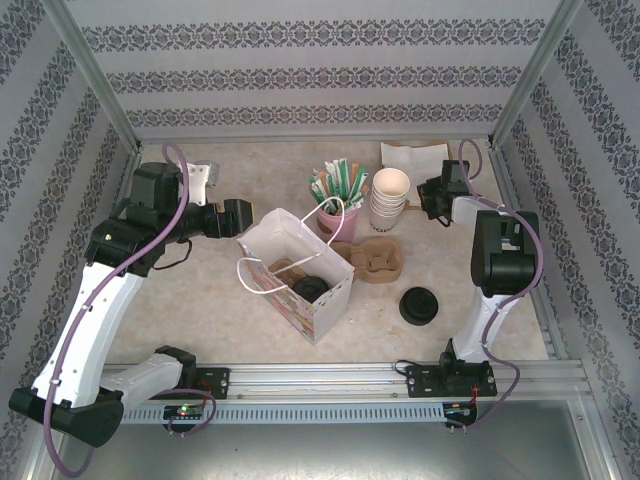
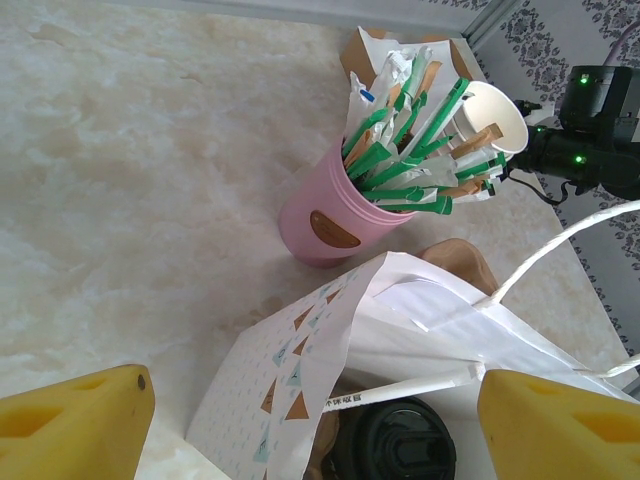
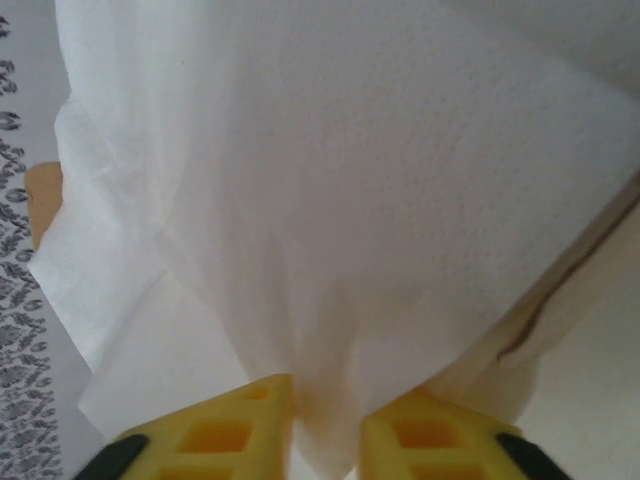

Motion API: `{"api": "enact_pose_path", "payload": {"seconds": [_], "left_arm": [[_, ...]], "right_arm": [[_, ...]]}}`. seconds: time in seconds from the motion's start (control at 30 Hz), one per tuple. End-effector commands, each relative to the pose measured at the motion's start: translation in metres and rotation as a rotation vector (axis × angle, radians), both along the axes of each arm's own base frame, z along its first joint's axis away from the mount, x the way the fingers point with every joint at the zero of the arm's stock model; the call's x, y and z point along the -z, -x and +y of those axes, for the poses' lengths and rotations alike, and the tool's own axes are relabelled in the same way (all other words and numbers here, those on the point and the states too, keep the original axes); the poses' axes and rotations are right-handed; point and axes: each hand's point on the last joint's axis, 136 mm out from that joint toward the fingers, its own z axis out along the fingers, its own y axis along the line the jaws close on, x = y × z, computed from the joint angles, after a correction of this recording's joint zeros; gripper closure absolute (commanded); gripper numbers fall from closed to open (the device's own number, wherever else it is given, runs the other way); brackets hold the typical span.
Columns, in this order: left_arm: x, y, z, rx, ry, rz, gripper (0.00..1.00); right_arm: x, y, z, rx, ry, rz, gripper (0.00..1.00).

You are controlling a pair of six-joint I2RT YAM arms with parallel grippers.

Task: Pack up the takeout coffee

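From the overhead camera I see the paper bag standing open near the middle of the counter. The takeout coffee sits down inside it. Its black lid faces up, though the bag hides the cup body, so I can only take it to be seated in a carrier there. On the left wrist camera the same lid shows at 6 o'clock, just under the bag's rim.

My left end effector is at the bag's 10 o'clock. Its yellow fingers are spread wide and grip nothing. One is over bare counter and the other over the bag's mouth, so they straddle its wall.

My right end effector is closing on a white napkin, with the sheet between the two yellow tips. Overhead, it sits at the 3 o'clock side of the stack of cream cups.

A pink cup full of green and brown packets stands at the bag's 1 o'clock, clear of its handle. An empty cardboard carrier lies at the bag's 3 o'clock. Loose black lids rest at its 4 o'clock, well apart from the bag.
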Motion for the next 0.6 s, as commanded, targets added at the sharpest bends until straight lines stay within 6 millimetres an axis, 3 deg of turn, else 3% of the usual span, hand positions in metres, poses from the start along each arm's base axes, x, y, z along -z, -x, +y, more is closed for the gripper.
{"api": "enact_pose_path", "payload": {"seconds": [0.0, 0.13, 0.37, 0.57], "left_arm": [[-0.005, 0.001, 0.000, -0.006, 0.000, -0.025, 0.15], [-0.007, 0.001, 0.001, -0.009, -0.002, -0.033, 0.15], [-0.009, 0.002, 0.001, -0.010, -0.002, -0.043, 0.15], [-0.012, 0.001, 0.002, -0.012, -0.005, -0.061, 0.14]], "right_arm": [[-0.012, -0.004, 0.002, -0.001, 0.021, -0.035, 0.85], [-0.041, -0.006, -0.002, -0.016, 0.070, -0.092, 1.00], [-0.095, -0.001, -0.007, -0.044, 0.157, -0.188, 1.00], [-0.159, 0.010, -0.007, -0.123, 0.282, -0.305, 1.00]]}}
